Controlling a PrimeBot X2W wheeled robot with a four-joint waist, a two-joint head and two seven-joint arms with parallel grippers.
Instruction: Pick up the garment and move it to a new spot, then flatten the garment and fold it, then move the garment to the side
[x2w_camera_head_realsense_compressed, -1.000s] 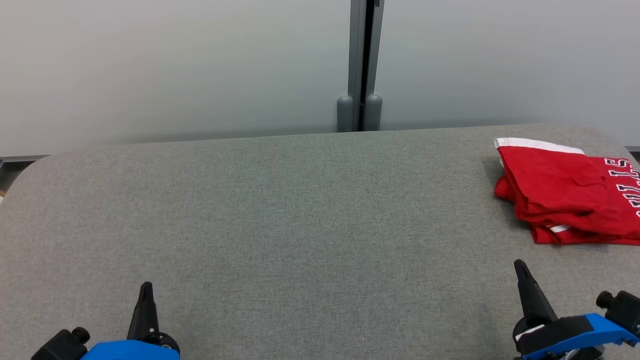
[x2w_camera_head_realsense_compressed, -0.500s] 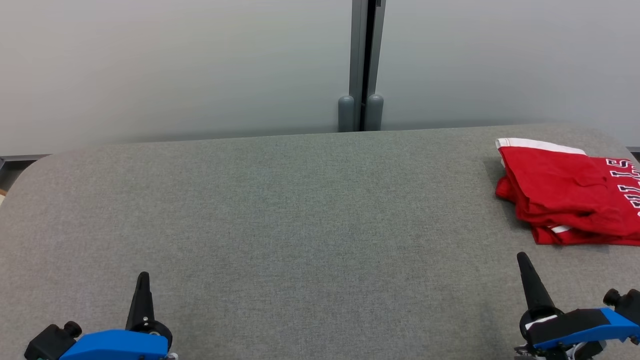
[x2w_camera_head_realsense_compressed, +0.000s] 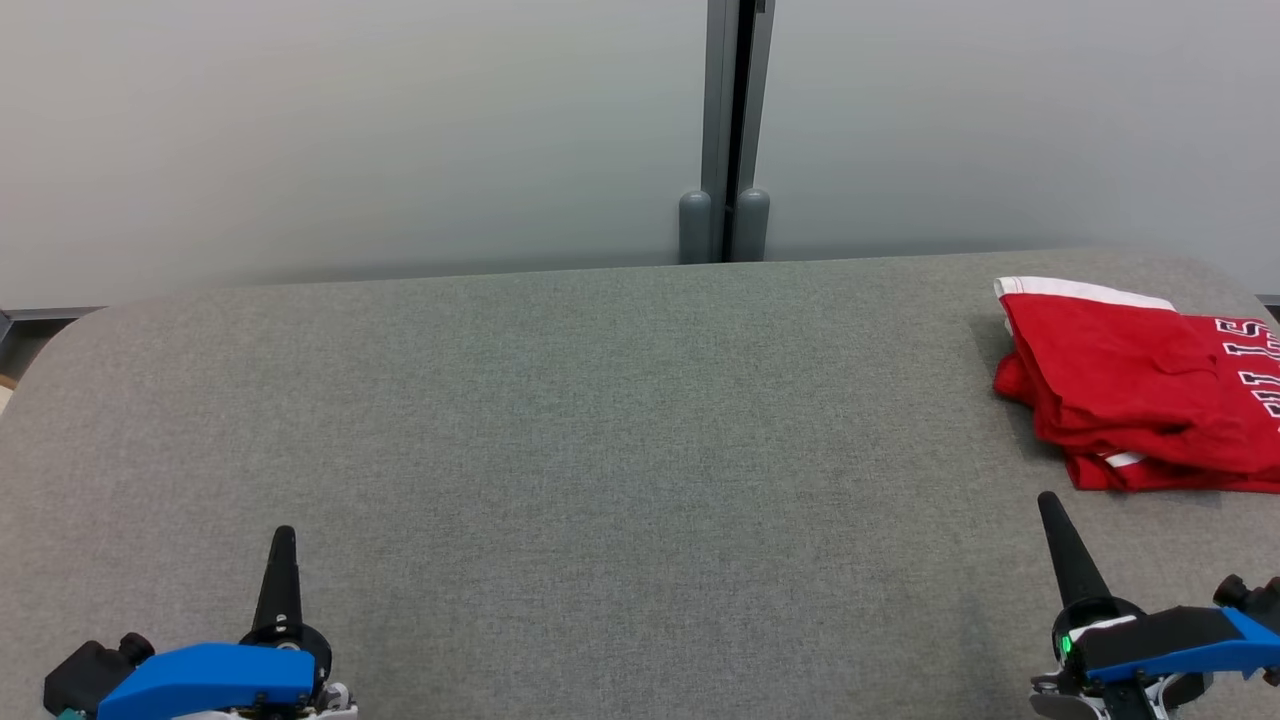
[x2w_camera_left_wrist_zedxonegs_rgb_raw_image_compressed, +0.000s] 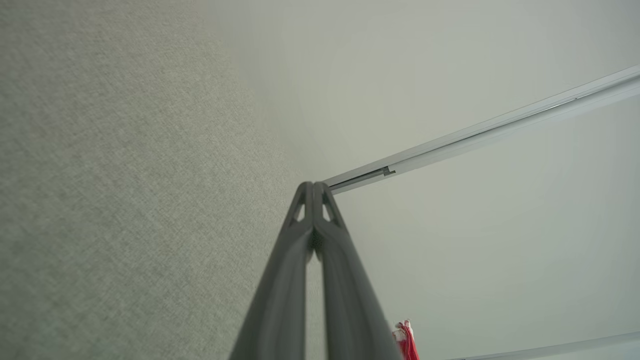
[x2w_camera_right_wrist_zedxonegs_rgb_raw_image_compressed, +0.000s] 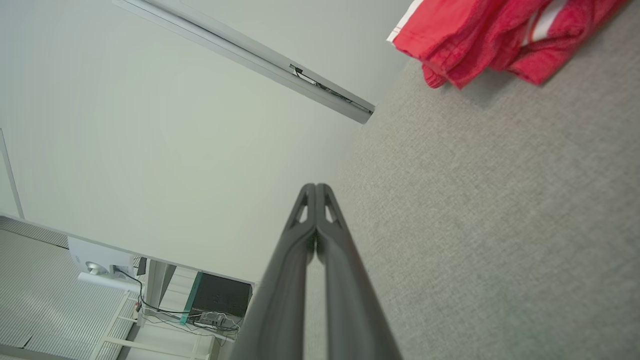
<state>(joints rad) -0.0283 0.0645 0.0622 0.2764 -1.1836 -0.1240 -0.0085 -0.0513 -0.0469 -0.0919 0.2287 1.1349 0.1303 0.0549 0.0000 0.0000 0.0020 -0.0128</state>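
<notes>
You have one piece of lettering (x2w_camera_head_realsense_compressed: 1262, 375) to read. It stands on the red garment (x2w_camera_head_realsense_compressed: 1120, 380) lying at the far right of the table (x2w_camera_head_realsense_compressed: 600, 450). The letters are white block capitals with a dark outline, and they run sideways down the cloth. The topmost one reads as an S. Below it you get upright strokes, perhaps two L's or I's. The picture's edge cuts the letters, so you cannot read the whole word.
</notes>
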